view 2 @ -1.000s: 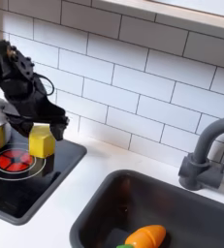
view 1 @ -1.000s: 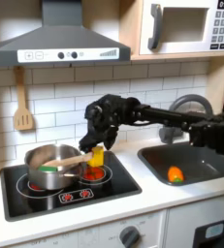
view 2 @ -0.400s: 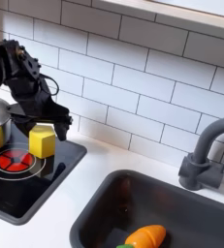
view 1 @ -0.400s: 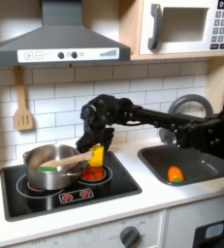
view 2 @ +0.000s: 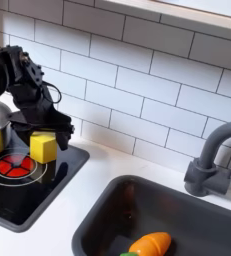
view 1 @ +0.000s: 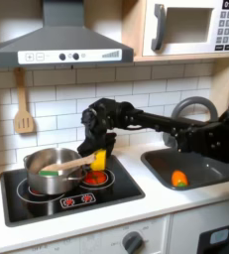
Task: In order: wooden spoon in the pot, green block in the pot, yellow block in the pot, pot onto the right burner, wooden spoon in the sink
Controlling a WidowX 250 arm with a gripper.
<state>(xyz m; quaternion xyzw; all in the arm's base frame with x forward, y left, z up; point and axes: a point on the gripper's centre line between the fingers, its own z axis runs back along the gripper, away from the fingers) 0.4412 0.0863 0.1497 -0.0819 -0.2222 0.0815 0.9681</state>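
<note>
Steel pot: shiny round stainless-steel pot (view 1: 54,169) on the first exterior view's left burner, slim light-brown wooden spoon (view 1: 72,162) and something green inside.
Yellow block: small bright yellow block (view 2: 43,146) beside the open black claw (view 2: 37,133), still on the red right burner (view 2: 14,166).
Next: close claw on block.

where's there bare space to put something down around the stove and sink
Free: the white counter between the cooktop and the sink, and the cooktop's front edge. Crowded: the pot, yellow block and gripper over the burners; an orange toy lies in the sink.
</note>
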